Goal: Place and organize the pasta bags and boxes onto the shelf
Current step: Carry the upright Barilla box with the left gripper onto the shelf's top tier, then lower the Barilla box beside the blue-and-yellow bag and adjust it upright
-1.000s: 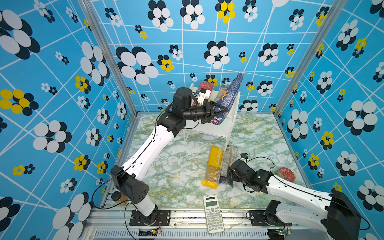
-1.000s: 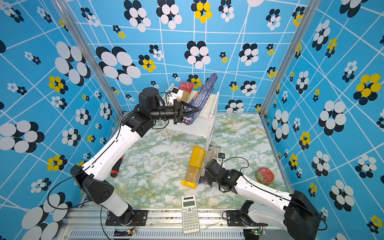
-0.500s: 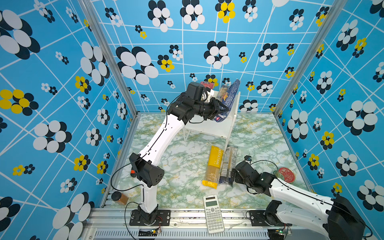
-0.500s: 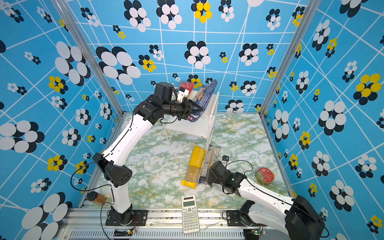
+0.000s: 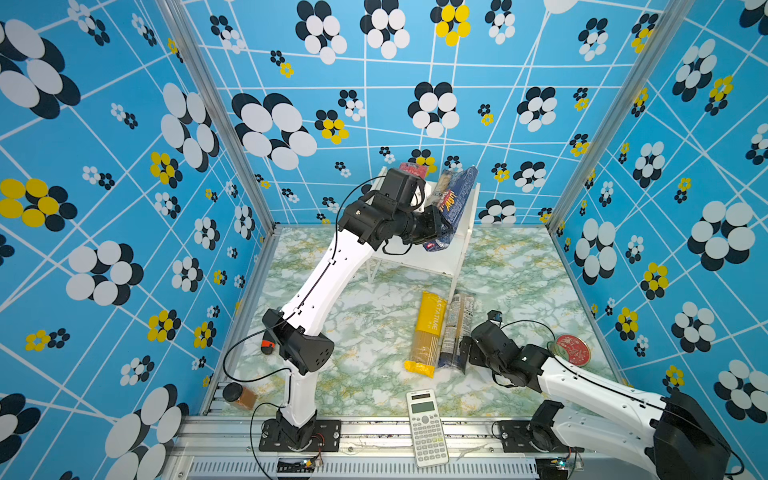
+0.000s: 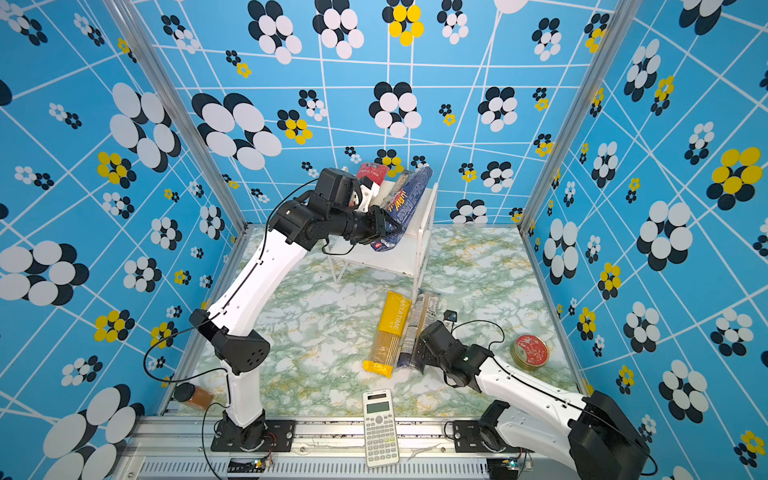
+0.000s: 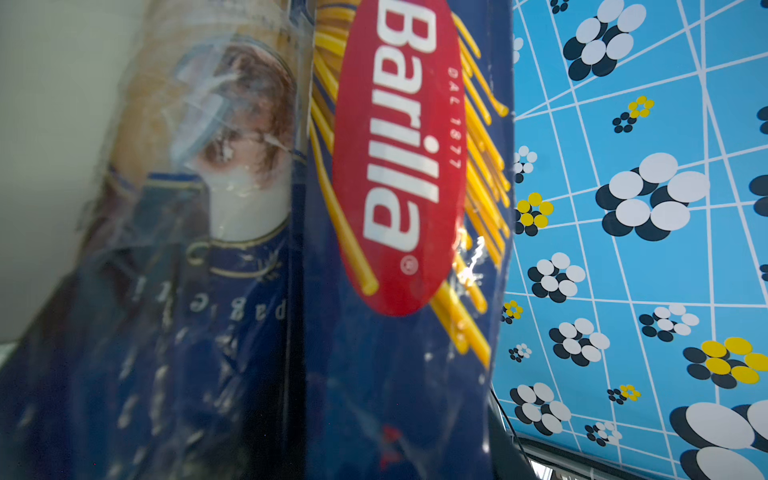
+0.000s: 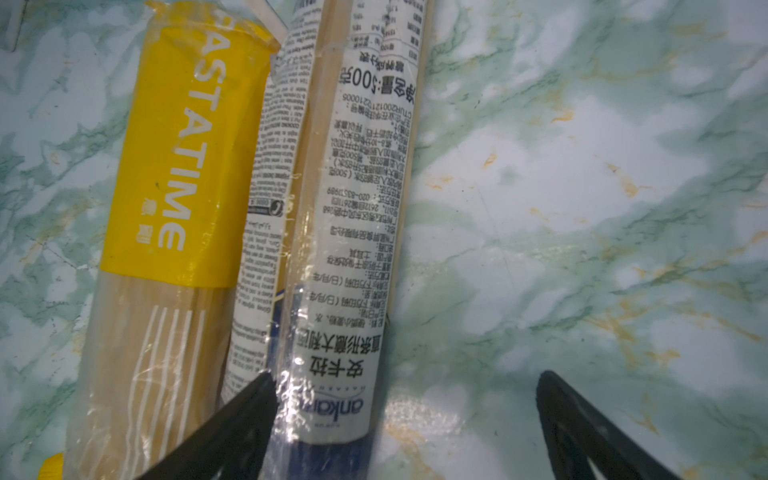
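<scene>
Left gripper [image 5: 439,227]: pinching the lower end of the dark blue Barilla box [image 5: 457,199]. The box leans tilted on the shelf [image 5: 419,262] at the far edge of the desk [image 5: 374,299], beside a navy-ended clear bag [image 7: 199,208] and a red-ended bag [image 5: 412,169].

Right gripper [image 8: 405,376]: jaws spread, low over a second navy-ended bag [image 8: 357,208], which lies against the yellow bag [image 8: 183,158] mid-desk.

Step, as we judge it: settling the box on the shelf. Next we would lay it flat and release, then close on the desk pack.

Room: the shelf's raised side hems the box in; open desk lies beyond the packs.
</scene>
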### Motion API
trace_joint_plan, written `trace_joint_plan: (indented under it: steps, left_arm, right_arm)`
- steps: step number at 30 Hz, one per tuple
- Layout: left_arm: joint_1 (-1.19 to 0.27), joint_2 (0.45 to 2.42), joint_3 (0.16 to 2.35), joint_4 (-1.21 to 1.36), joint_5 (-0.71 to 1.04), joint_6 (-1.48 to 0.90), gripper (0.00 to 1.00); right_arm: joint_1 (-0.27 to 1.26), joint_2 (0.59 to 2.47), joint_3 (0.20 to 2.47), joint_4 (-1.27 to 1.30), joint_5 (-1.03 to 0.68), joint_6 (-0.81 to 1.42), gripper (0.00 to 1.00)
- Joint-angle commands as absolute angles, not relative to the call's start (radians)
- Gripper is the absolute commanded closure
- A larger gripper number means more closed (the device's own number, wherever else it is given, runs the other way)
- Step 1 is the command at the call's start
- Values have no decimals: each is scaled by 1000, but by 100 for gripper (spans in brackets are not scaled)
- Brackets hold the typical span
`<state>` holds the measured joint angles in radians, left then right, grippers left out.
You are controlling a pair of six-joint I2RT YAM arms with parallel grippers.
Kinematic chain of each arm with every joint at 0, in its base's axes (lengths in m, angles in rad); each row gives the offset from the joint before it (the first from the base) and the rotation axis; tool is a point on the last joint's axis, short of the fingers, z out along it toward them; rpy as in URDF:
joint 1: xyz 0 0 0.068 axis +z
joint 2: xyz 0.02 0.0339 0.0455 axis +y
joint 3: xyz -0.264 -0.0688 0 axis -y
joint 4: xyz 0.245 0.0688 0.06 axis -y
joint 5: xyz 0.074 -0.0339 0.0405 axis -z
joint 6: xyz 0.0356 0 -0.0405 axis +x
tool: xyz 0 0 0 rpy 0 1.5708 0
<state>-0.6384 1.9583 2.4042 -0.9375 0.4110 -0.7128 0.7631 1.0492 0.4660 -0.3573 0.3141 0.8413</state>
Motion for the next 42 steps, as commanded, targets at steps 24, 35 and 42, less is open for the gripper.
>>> trace_joint_plan:
  steps: [24, 35, 42]
  left_arm:
    - [-664, 1986, 2474, -900, 223, -606, 100]
    - [-659, 2003, 2512, -947, 97, -570, 100]
    - [-634, 2027, 2527, -977, 74, -568, 99]
  right_arm:
    - [753, 1041, 426, -353, 310, 836, 1]
    - [751, 1041, 421, -349, 308, 834, 1]
    - [748, 1041, 419, -349, 306, 831, 1]
